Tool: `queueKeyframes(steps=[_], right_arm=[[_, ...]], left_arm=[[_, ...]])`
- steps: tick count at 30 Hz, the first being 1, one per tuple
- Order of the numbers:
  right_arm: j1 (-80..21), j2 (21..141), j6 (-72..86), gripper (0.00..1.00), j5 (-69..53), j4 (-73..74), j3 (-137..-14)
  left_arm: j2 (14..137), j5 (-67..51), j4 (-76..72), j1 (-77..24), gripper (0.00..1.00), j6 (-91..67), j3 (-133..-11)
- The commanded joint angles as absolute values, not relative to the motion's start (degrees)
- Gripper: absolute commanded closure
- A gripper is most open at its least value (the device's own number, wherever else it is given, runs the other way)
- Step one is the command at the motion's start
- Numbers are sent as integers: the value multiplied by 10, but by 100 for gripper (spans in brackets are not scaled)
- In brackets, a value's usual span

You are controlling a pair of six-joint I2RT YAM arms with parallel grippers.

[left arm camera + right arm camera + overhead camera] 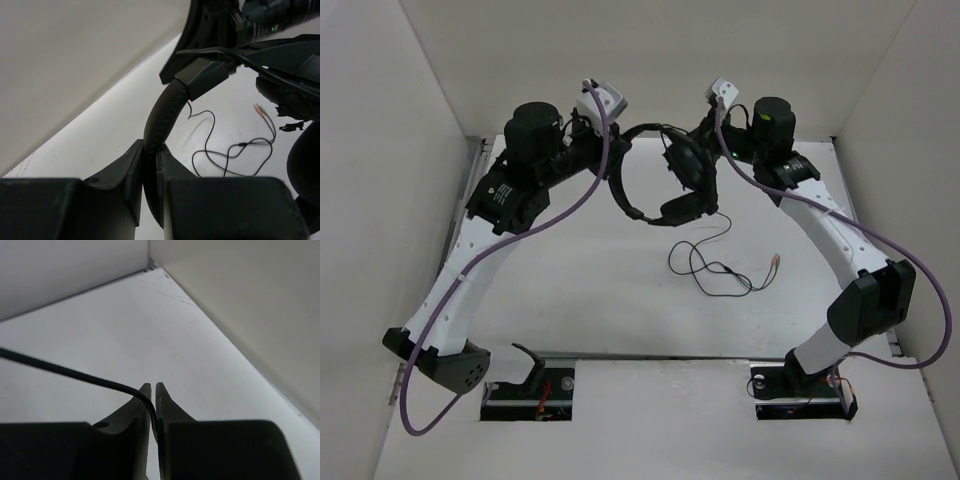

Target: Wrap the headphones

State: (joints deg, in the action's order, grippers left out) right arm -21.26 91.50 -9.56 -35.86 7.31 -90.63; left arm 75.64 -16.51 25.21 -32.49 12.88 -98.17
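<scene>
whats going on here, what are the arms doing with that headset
The two arms hold a small black thin-banded headset above the white table. The left end effector is shut on its headband. The right end effector is shut on the thin black cable. The rest of the cable lies in loose loops on the table, with its coloured plugs at the end. The cable already passes over the headband.
</scene>
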Motion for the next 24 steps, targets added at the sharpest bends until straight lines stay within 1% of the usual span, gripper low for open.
queueKeyframes(steps=[1, 9, 17, 20, 24], right_arm=[[-210, 888, 38, 84, -438, 6, -879], [-212, 886, 297, 74, -537, -185, -787], [-243, 896, 573, 63, -548, -466, -685], [-260, 901, 630, 58, -549, -539, -654], [-289, 900, 646, 54, -552, -567, -628]], left_arm=[[754, -216, 183, -304, 100, 45, -1057], [766, -239, 141, -252, 100, -51, -1083], [780, -238, 109, -218, 100, -103, -1099], [787, -232, 100, -204, 100, -116, -1113], [791, -222, 87, -182, 100, -134, -1116]])
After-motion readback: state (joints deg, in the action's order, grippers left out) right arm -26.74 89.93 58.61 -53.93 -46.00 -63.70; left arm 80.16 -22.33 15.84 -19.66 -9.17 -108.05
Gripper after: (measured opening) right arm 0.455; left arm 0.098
